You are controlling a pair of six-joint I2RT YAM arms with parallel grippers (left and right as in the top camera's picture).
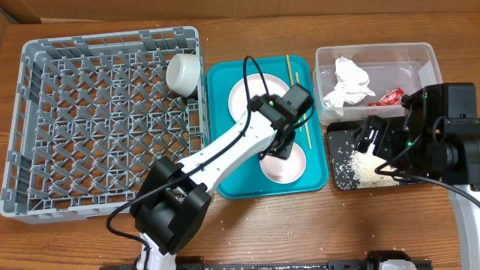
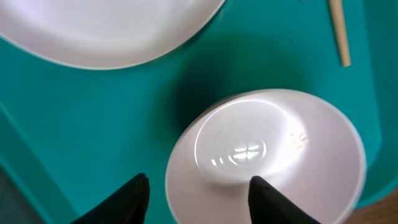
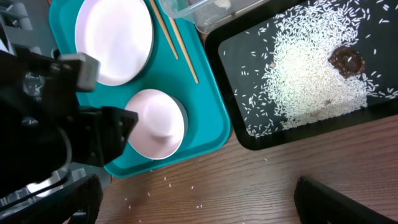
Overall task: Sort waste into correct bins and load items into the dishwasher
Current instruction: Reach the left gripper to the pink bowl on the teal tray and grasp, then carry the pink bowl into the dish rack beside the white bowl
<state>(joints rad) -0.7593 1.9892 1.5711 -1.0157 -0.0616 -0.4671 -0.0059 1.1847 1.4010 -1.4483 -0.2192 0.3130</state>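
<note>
The left gripper hangs low over the teal tray, jaws half spread and straddling the left rim of the white bowl: one finger outside over the teal, the other above the bowl's hollow, neither pinching it. That bowl sits upright at the tray's near end, with the plate beyond it at the far end and the chopsticks lying along the tray's right side. On the right, the right gripper hovers with its jaws spread wide and empty over the black tray, which holds scattered rice and a brown scrap. Behind it, the clear tub contains the crumpled napkin and red wrapper. Far left, the dish rack has one white vessel in its far right corner, cup or bowl I can't tell.
</note>
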